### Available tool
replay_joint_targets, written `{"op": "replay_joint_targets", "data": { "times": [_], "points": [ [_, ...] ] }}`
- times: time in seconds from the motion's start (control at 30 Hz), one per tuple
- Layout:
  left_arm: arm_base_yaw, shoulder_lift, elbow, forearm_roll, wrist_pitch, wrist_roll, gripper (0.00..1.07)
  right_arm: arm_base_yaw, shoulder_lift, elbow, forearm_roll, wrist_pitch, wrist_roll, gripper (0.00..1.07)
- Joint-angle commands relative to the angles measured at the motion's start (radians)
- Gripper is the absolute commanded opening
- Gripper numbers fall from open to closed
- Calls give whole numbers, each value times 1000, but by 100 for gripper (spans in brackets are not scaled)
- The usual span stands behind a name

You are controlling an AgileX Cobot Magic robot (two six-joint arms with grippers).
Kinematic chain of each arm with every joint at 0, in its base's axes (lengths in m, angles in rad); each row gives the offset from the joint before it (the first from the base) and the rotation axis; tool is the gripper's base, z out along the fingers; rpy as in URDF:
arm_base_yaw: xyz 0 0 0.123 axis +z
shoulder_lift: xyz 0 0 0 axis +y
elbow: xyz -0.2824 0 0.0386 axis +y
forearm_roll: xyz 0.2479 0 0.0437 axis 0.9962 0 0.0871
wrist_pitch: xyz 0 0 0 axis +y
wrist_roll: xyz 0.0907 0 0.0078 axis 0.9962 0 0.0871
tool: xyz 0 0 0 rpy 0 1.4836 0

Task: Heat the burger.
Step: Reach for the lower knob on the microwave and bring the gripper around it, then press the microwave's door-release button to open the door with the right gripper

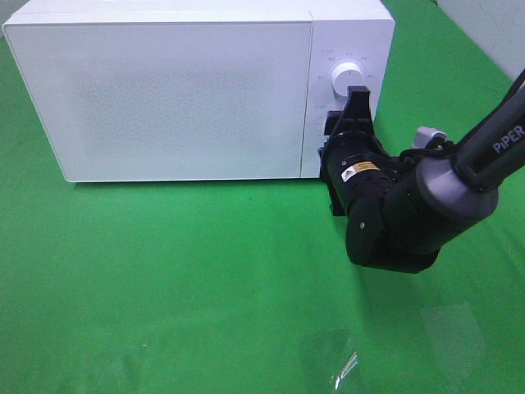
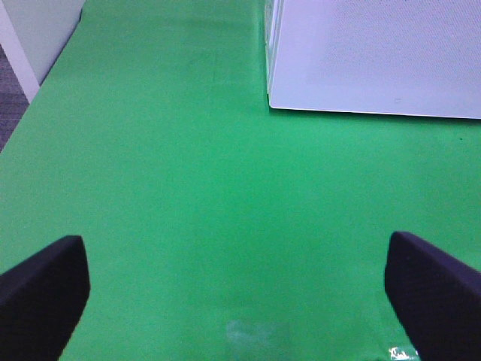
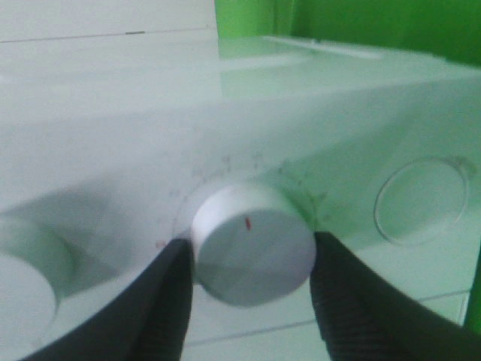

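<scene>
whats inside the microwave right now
Cannot be seen. The microwave has its white door shut, and the opaque door hides the interior. No burger shows in any view, so whether it sits inside cannot be told.

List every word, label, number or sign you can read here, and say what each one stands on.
"PiPER": white letters on the right arm.
Yellow warning label on that arm's wrist: too small to read.
Markings around the knob on the microwave: blurred, unreadable. The knob itself bears only a red tick.
Left wrist view: no text.
</scene>
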Motion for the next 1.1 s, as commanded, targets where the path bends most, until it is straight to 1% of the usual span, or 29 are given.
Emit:
{"op": "replay_joint_targets", "data": {
  "times": [0.03, 0.1, 0.13, 0.17, 0.2, 0.23, 0.43, 0.47, 0.57, 0.6, 0.7, 0.73, 0.77, 0.8, 0.83, 0.87, 0.9, 0.93, 0.97, 1.0, 1.03, 1.07, 1.1],
  "points": [
    [3, -16, 1, -8, -16, 0, 100, -6, -17, -29, -66, -27, -61, 55],
    [3, -16, 1, -8, -16, 0, 100, -3, -20, -29, -69, -8, -89, 66],
    [3, -16, 1, -8, -16, 0, 100, -3, -20, -29, -69, -8, -89, 66],
    [3, -16, 1, -8, -16, 0, 100, -3, -23, -29, -73, 10, -90, 71],
    [3, -16, 1, -8, -16, 0, 100, -3, -23, -29, -73, 10, -90, 71],
    [3, -16, 1, -8, -16, 0, 100, -3, -34, -27, -95, 39, -93, 74],
    [3, -16, 1, -8, -16, 0, 100, -3, -89, 21, -112, 96, -156, 74],
    [3, -16, 1, -8, -16, 0, 100, -3, -118, 48, -119, 118, -192, 74],
    [3, -16, 1, -8, -16, 0, 100, -3, -145, 73, -133, 142, -226, 74],
    [3, -16, 1, -8, -16, 0, 100, -3, -186, 108, -164, 189, -275, 74],
    [3, -16, 1, -8, -16, 0, 100, -3, -221, 136, -183, 234, -338, 74],
    [3, -16, 1, -8, -16, 0, 100, -3, -261, 161, -199, 293, -413, 74],
    [3, -16, 1, -8, -16, 0, 100, -3, -261, 161, -199, 293, -413, 74],
    [3, -16, 1, -8, -16, 0, 100, -6, -302, 181, -201, 366, -522, 74],
    [3, -16, 1, -8, -16, 0, 100, -5, -319, 184, -201, 402, -570, 74],
    [3, -16, 1, -8, -16, 0, 100, -5, -319, 184, -201, 402, -570, 74],
    [3, -16, 1, -8, -16, 0, 100, -5, -357, 190, -199, 488, -690, 74],
    [3, -16, 1, -8, -16, 0, 100, -5, -357, 190, -199, 488, -690, 74],
    [3, -16, 1, -8, -16, 0, 100, -6, -396, 191, -197, 564, -832, 74],
    [3, -16, 1, -8, -16, 0, 100, -6, -396, 191, -197, 564, -832, 74],
    [3, -16, 1, -8, -16, 0, 100, -6, -434, 191, -196, 629, -967, 74],
    [3, -16, 1, -8, -16, 0, 100, -6, -434, 191, -196, 629, -967, 74],
    [3, -16, 1, -8, -16, 0, 100, -18, -465, 191, -197, 681, -1070, 74]
  ]
}}
